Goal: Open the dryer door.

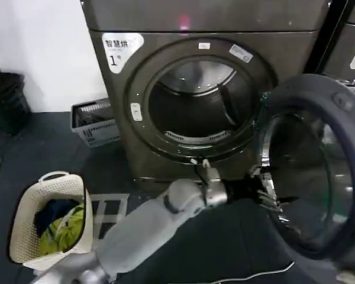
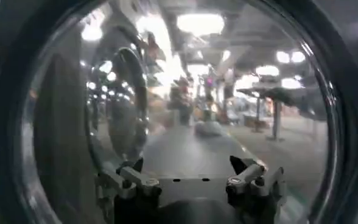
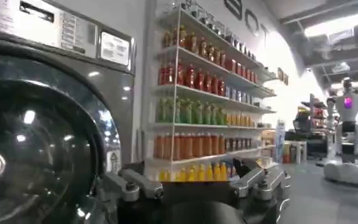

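Dark floor (image 1: 41, 148) in front of a white wall (image 1: 41, 47), with a grey-bronze dryer (image 1: 207, 18) standing square ahead, white "1" label (image 1: 119, 48) at its upper left corner. Round drum mouth (image 1: 195, 100) fully exposed. Hanging wide open off the right side of that mouth: the dryer door (image 1: 343, 118), blue-grey inner face turned toward the camera, dark glass bulging in its middle.

Reaching in low from the left across the front of the machine: the grey left arm (image 1: 148, 225), ending in the left gripper (image 1: 266, 192) right at the door's near inner rim, by the edge of the glass. Seen from the left wrist, left gripper (image 2: 191, 176) spread wide with nothing between its fingers (image 2: 136, 179), pointed straight at the domed glass of the dryer door (image 2: 63, 122); whether touching the door, hard to tell.

From the right wrist, right gripper (image 3: 197, 182) likewise spread apart and holding nothing, hanging idle beside a machine front (image 3: 39, 140) with round dark glass, facing shelves (image 3: 197, 109) lined with coloured bottles.

On the floor at lower left, a cream laundry basket (image 1: 23, 236) with blue and green clothes (image 1: 62, 228) inside. Against the wall beside the dryer, a grey crate (image 1: 100, 133). At the far upper right, part of a second machine (image 1: 352, 47).
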{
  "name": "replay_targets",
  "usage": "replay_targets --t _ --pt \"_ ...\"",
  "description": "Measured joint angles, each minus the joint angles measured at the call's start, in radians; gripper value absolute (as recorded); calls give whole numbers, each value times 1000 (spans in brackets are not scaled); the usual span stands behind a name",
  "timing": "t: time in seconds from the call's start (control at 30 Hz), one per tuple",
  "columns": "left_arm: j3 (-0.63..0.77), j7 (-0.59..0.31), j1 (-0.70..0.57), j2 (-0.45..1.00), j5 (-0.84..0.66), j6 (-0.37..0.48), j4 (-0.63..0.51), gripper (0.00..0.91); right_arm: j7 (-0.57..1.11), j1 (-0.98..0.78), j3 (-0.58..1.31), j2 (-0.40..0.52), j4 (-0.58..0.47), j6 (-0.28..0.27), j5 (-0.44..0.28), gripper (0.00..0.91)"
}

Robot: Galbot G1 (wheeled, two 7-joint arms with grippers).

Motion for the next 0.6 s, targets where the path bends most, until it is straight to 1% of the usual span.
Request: replay_targets --t 0.13,0.3,0.43,0.53,0.6 --pt "31 -15 -22 -43 2 -3 37 907 18 -13 29 -3 -22 20 -18 907" --pt "59 -24 -56 -96 -5 -17 98 907 24 -37 72 -12 -28 55 -16 907" --pt "70 -34 -74 -145 0 -29 145 907 34 -59 110 -12 -21 81 1 907" --pt "77 -48 -80 -183 10 -52 178 907 33 -71 129 -13 -21 85 21 907" --pt "80 -54 -88 -182 19 -61 205 907 31 -75 136 -12 -15 85 32 907"
